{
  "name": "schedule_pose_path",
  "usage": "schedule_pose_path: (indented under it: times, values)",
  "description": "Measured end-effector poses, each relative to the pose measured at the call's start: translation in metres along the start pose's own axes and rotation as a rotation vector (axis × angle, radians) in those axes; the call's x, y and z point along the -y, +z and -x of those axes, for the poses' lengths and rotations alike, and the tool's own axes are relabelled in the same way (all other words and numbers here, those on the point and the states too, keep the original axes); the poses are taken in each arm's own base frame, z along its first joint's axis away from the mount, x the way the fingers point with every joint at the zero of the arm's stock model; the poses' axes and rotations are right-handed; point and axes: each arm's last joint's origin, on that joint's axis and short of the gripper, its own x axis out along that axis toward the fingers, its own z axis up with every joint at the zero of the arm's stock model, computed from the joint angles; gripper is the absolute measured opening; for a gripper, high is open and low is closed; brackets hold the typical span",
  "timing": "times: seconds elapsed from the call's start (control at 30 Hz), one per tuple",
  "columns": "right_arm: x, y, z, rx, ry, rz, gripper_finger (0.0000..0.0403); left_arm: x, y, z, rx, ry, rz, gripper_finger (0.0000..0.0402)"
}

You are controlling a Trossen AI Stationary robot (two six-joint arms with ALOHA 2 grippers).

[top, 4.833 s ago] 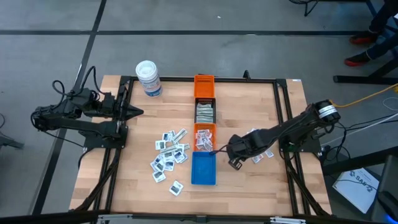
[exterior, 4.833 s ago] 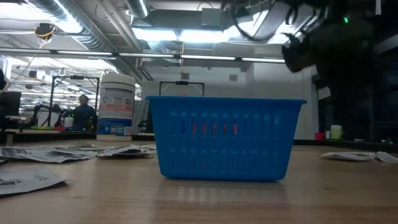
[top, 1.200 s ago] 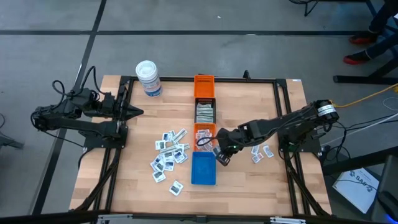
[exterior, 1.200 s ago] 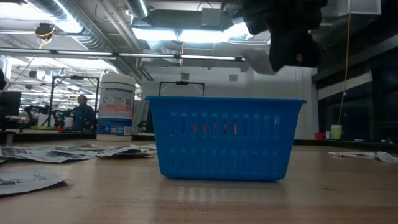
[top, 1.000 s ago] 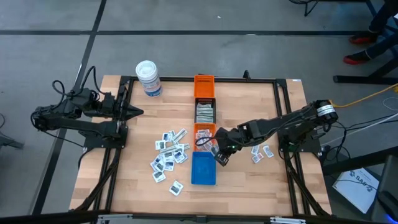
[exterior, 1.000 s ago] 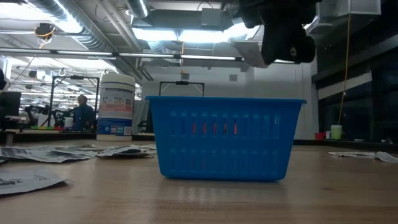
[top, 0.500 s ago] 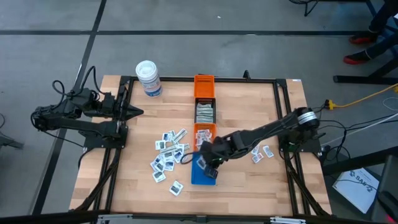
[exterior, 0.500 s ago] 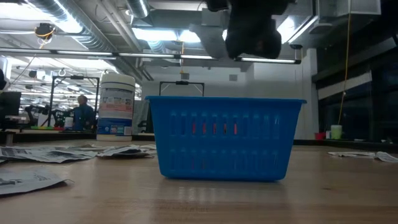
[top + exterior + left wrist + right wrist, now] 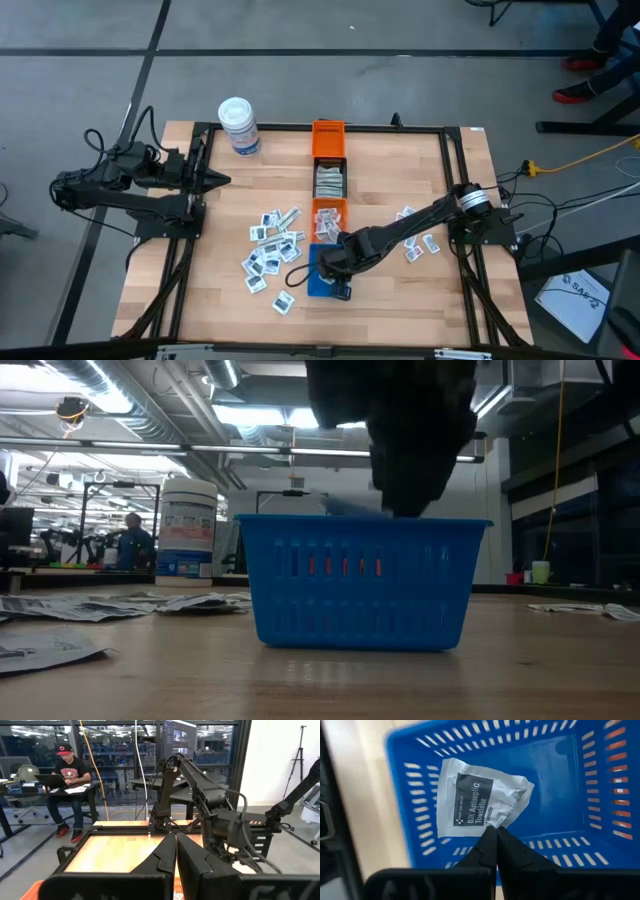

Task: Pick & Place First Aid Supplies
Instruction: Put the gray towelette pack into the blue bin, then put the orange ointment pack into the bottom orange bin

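With the right arm stretched low and long from the right side of the table toward the middle, holds the right gripper (image 9: pixel 333 272) directly above the blue bin (image 9: pixel 313 284). Points downward into the bin, with the wrist bent over the bin's rim. Pinches with the fingers pressed together a corner of a white antiseptic towelette packet (image 9: pixel 476 800). Hangs this packet, with black print on it, inside the opening of the bin, above the floor of it and apart from the slotted walls. Shows in the low view as a dark mass (image 9: pixel 405 430) just over the rim.

Keeps the left arm folded at the left edge of the table, well apart from the work, with the left gripper (image 9: pixel 222 181) pointing inward and its fingers (image 9: pixel 165 852) closed together on nothing.

Around the blue bin: just behind it an orange bin (image 9: pixel 328 215), then a black bin (image 9: pixel 330 181) and another orange bin (image 9: pixel 328 134) in one row. Near on the left side, a scatter of loose packets (image 9: pixel 270 250); on the right side, a few more packets (image 9: pixel 416 243) under the arm. In the far left corner, a white tub (image 9: pixel 239 125). Bare wood in front of the blue bin, up to the near edge.
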Motion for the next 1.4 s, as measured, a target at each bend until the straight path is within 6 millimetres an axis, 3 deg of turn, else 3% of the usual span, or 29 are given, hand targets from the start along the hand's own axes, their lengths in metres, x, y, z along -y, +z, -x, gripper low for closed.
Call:
schedule_pose_path:
  times: [0.3, 0.63, 0.77, 1.13, 1.4]
  values:
    - [0.001, -0.001, -0.01, -0.017, -0.011, 0.071, 0.0017, 0.0, 0.0, 0.0, 0.0, 0.0, 0.0, 0.0013]
    - [0.001, 0.0, -0.01, -0.013, -0.008, 0.04, 0.0131, 0.0, 0.0, 0.0, 0.0, 0.0, 0.0, 0.0012]
    - [0.0, 0.0, -0.006, -0.004, -0.002, 0.037, 0.0156, 0.0, 0.0, 0.0, 0.0, 0.0, 0.0, 0.0012]
    - [0.0, 0.004, 0.032, 0.08, 0.043, 0.004, 0.0163, 0.0, 0.0, 0.0, 0.0, 0.0, 0.0, 0.001]
    - [0.011, 0.01, 0.069, 0.165, 0.079, -0.072, 0.0163, 0.0, 0.0, 0.0, 0.0, 0.0, 0.0, 0.0012]
